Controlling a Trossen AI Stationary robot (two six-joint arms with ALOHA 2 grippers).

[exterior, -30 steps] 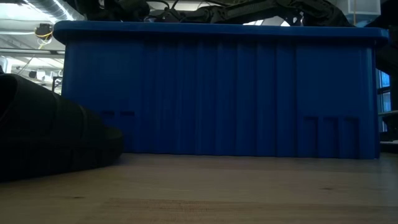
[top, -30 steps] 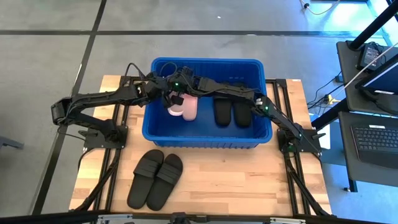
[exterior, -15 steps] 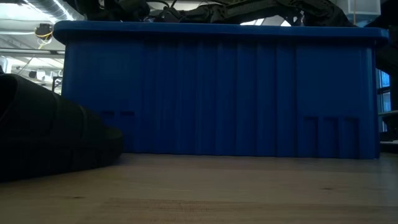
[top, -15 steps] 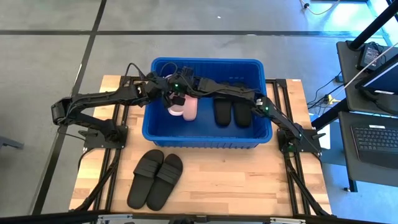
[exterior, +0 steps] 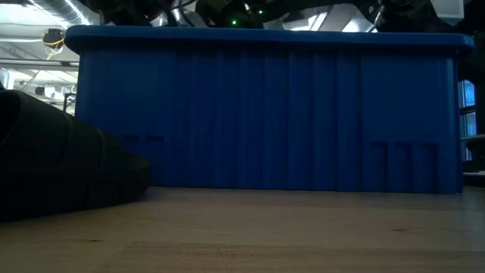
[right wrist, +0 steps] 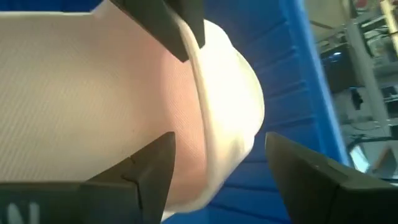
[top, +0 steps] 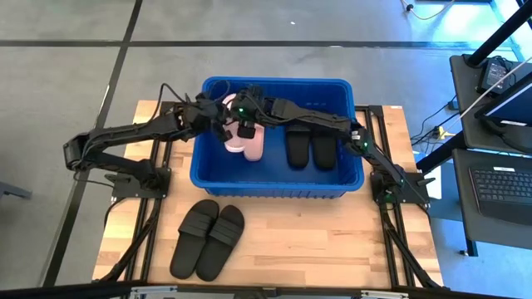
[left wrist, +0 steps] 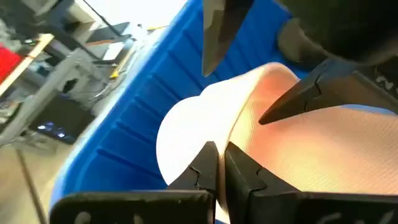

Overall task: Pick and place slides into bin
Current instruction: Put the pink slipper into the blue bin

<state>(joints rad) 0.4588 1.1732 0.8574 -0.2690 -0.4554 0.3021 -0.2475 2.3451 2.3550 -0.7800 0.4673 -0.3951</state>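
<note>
Since a second earlier the right claw (top: 247,131) had opened; the left claw (top: 223,126) was closed on a pink slide. Next: the black pair (top: 207,238) on the bench (top: 316,241).

Grey concrete floor (top: 75,100) all round, crossed by dark seam lines. Light wooden table (top: 274,249) at centre, black frame rails along both sides. At right edge of high view, dark desk (top: 499,178) with an open laptop (top: 505,184) and cables trailing to the floor. Seen in low view past the table: ceiling ducts (exterior: 45,9), bright overhead lighting, shelving at left.
</note>
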